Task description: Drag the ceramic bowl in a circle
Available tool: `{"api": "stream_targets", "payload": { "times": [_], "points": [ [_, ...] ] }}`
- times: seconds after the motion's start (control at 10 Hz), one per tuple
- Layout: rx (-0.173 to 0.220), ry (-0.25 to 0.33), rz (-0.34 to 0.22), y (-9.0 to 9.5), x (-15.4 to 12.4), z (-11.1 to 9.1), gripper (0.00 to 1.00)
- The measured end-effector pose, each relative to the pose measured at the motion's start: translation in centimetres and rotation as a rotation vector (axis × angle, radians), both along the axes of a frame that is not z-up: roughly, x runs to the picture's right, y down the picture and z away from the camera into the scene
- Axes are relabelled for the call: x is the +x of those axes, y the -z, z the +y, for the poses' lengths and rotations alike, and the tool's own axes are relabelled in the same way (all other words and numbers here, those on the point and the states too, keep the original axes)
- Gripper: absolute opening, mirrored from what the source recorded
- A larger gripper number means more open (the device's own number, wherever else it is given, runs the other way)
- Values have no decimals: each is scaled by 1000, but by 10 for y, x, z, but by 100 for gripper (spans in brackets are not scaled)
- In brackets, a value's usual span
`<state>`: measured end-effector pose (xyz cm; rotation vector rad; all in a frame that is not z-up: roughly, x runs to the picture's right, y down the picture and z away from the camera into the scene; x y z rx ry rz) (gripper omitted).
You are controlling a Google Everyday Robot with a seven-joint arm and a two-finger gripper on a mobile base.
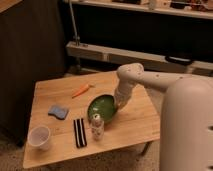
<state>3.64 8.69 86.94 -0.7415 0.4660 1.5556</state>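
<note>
The ceramic bowl [102,108] is round, shallow and glossy green, and is held by its rim over the wooden table [50,90] near its middle, tilted a little toward the camera. My gripper [119,106] is at the bowl's right rim, at the end of my white arm [131,76] that reaches in from the right. The fingers are hidden behind the wrist and the bowl's edge. A small white bottle [97,127] stands just in front of the bowl, very close to its near rim.
A carrot [81,90] lies behind the bowl at left. A blue sponge [58,111], a black-and-white striped object [79,132] and a white cup [39,137] are at the front left. My white body [186,130] fills the right side. A dark shelf stands behind.
</note>
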Motion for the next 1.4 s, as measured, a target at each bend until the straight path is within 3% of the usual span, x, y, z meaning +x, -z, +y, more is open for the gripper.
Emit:
{"api": "stream_targets", "payload": {
  "times": [0.2, 0.5, 0.6, 0.8, 1.0, 1.1, 1.4],
  "points": [
    [-10, 8, 6, -40, -32, -24, 0],
    [-5, -3, 56, -91, -26, -72, 0],
    [9, -18, 86, -100, -14, -92, 0],
    [24, -38, 140, -96, 22, -111, 0],
    [11, -56, 165, -84, 54, -102, 0],
    [-5, -71, 181, -71, 87, -85, 0],
    [-53, -121, 180, -32, 143, -31, 0]
  ]
}}
